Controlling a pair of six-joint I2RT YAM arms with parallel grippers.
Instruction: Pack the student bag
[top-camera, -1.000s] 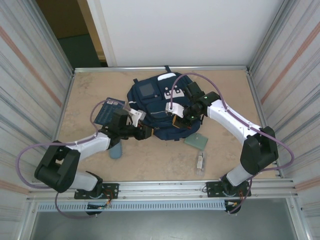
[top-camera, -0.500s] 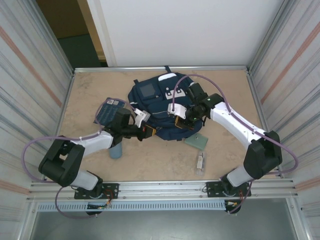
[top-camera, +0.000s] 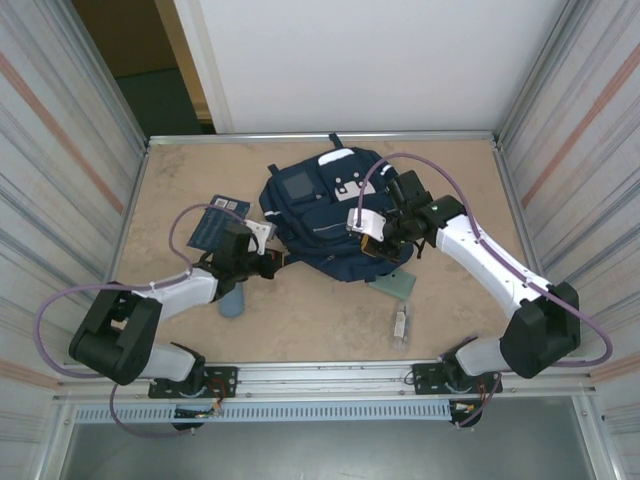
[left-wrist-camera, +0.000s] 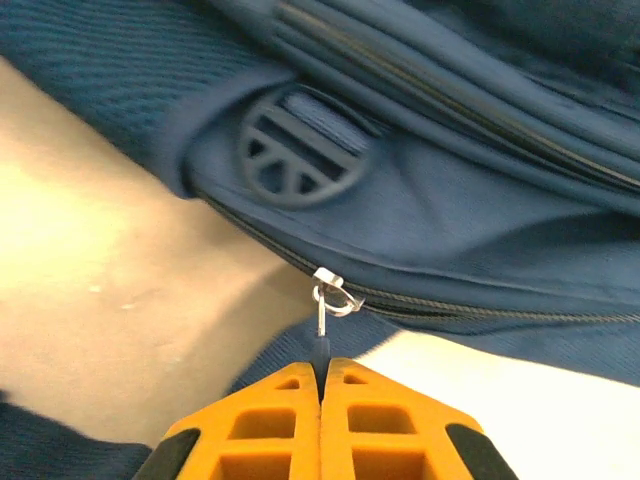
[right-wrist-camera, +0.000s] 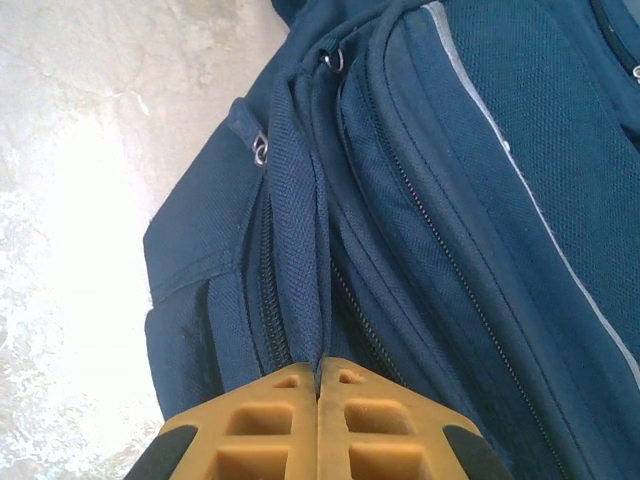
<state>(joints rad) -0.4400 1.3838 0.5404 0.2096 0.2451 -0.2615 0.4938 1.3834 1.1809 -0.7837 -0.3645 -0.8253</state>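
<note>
The student bag (top-camera: 325, 205), a navy backpack with a grey square panel, lies at the middle of the table. My left gripper (top-camera: 277, 262) is at its near-left edge. In the left wrist view that gripper (left-wrist-camera: 322, 366) is shut on the dark tab of a zipper pull (left-wrist-camera: 333, 297), whose silver ring hangs from the bag's zipper line. My right gripper (top-camera: 377, 247) is at the bag's near-right side. In the right wrist view it (right-wrist-camera: 320, 364) is shut on a raised fold of the bag's blue fabric (right-wrist-camera: 305, 240) between two zippers.
A dark blue notebook (top-camera: 213, 226) lies left of the bag, behind my left arm. A pale blue cylinder (top-camera: 232, 301) rests by the left forearm. A green card (top-camera: 392, 282) and a small white object (top-camera: 401, 323) lie at the near right. Metal walls close in both sides.
My left gripper has shut on the zipper pull and drawn slightly left. The right arm has moved right, and the bag has shifted a little with it.
</note>
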